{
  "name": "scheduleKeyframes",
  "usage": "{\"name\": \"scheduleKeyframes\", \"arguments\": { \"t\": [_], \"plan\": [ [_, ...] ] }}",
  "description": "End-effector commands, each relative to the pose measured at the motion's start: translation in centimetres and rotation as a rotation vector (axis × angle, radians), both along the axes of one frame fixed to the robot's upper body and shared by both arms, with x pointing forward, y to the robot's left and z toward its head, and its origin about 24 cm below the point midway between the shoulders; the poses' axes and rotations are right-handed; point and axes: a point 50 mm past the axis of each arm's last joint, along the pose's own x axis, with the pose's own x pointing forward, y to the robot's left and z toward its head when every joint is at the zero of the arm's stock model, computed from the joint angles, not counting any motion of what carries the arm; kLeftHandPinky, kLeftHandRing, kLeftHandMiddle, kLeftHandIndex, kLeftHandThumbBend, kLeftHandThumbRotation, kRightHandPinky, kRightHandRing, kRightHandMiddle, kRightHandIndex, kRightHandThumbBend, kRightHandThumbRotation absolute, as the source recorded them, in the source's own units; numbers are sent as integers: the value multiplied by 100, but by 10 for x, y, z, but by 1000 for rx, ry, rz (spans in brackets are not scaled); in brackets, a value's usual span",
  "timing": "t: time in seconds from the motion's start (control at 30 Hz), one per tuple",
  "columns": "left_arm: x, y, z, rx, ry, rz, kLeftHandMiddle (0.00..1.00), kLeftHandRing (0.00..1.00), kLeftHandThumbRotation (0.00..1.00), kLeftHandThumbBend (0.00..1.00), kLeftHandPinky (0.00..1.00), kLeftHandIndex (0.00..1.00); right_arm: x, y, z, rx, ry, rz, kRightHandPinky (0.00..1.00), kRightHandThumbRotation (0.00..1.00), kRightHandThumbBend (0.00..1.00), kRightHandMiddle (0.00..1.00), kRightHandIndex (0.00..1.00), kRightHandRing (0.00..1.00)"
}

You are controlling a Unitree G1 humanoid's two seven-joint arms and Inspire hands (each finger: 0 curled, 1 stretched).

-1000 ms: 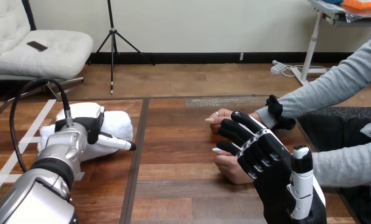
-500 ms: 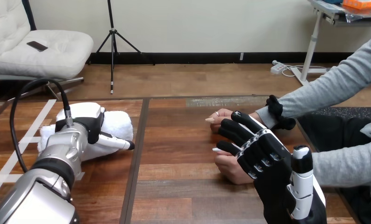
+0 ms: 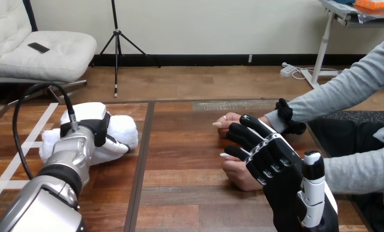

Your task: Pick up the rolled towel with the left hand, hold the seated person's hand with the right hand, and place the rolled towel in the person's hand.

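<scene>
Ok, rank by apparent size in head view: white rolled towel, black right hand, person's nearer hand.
Largest: black right hand, though nearest the camera.
Then: white rolled towel, partly behind the left hand.
Smallest: person's nearer hand.

We noted fluffy cloth rolled towel [image 3: 125,132], smooth wood bench [image 3: 190,193], glossy plastic left robot hand [image 3: 91,124] and right robot hand [image 3: 273,163], brushed-metal forearm [image 3: 68,162].

The rolled towel [image 3: 125,131], white and fluffy, lies on its side at the left of the table [image 3: 180,159]. At the right, the person's far hand [image 3: 227,121] and the person's near hand [image 3: 237,174] rest on the wood.
</scene>
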Motion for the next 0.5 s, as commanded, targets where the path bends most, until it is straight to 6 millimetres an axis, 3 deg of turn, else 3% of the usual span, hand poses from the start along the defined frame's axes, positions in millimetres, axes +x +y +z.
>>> {"name": "scheduleKeyframes", "arguments": {
  "t": [0.0,0.3,0.47],
  "plan": [
    [9,-7,14,-9,-64,-8,75,67,2,58,49,72,5,-1,15,25,-96,-14,84,100,69,85,85,87],
    [9,-6,14,-19,-73,11,76,65,0,62,47,69,5,-2,15,45,-95,-19,82,100,69,84,85,86],
    [9,-5,15,-34,-85,27,70,57,0,65,41,69,5,-3,15,48,-98,-27,81,100,70,83,84,85]
  ]
}}
